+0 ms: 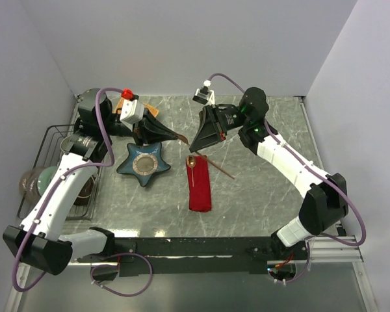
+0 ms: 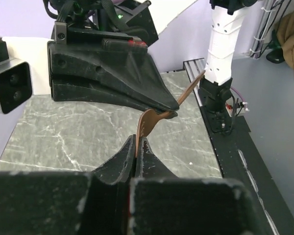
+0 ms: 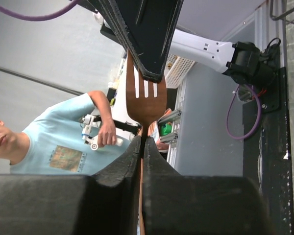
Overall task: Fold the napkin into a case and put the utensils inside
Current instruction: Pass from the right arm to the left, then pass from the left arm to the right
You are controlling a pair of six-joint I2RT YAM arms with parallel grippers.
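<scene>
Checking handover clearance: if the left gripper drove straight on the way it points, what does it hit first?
The right gripper. It sits tip to tip with the left gripper, and both are shut on the same fork. The gap between them looks short, though depth is hard to judge.

Open tabletop [image 1: 266,195] right of napkin [image 1: 200,186]; star dish [image 1: 143,164], wire rack [image 1: 60,127] block left side

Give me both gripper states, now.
Left gripper: closed on the fork, at its tines.
Right gripper: closed on the same fork, below its head.
</scene>
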